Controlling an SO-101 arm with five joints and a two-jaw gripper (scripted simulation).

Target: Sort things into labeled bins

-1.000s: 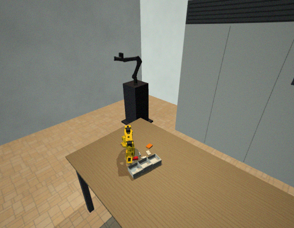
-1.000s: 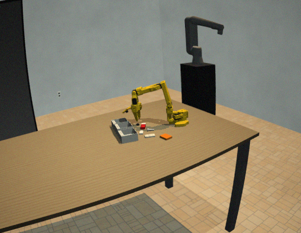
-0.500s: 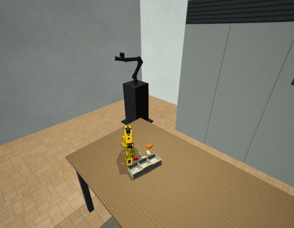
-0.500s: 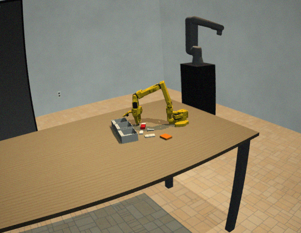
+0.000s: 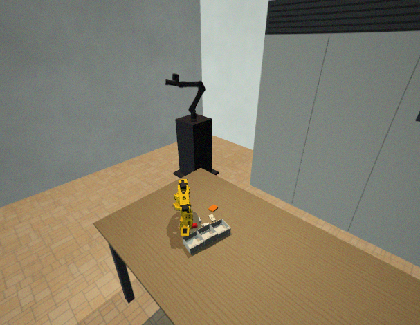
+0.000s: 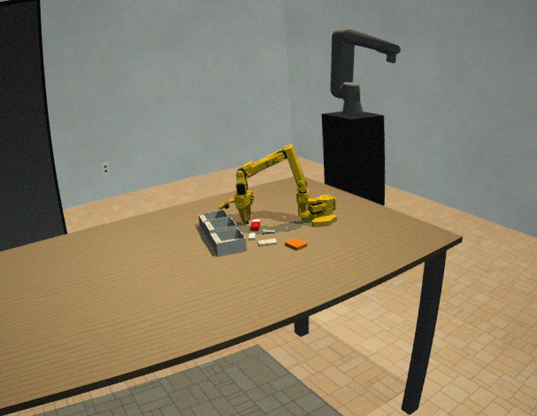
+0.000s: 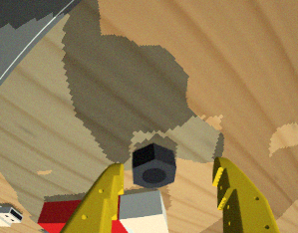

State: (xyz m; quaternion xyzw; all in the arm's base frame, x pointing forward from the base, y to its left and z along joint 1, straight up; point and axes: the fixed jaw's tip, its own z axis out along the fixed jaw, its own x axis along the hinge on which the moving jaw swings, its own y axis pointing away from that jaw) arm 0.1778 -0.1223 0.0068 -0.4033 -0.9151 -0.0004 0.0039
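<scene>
My gripper [image 7: 169, 165] [image 6: 245, 221] is open and low over the table, its fingers on either side of a black hex nut [image 7: 153, 168], nearer the left finger. A red and white block [image 7: 143, 215] [image 6: 255, 225] [image 5: 194, 225] lies close by, partly behind the left finger in the wrist view. A white stick with a metal plug [image 7: 7, 214] [image 6: 251, 236], a bolt [image 6: 268, 231], a white domino-like piece [image 6: 266, 242] [image 5: 212, 218] and an orange square [image 6: 295, 243] [image 5: 213, 208] lie on the table. The labels are too small to read.
Three joined grey bins [image 5: 210, 240] [image 6: 233, 247] stand in a row beside the things; their wall [image 7: 18, 45] shows at the wrist view's upper left. The gripper is near the end bin. The arm's base [image 6: 324, 219] stands behind the things.
</scene>
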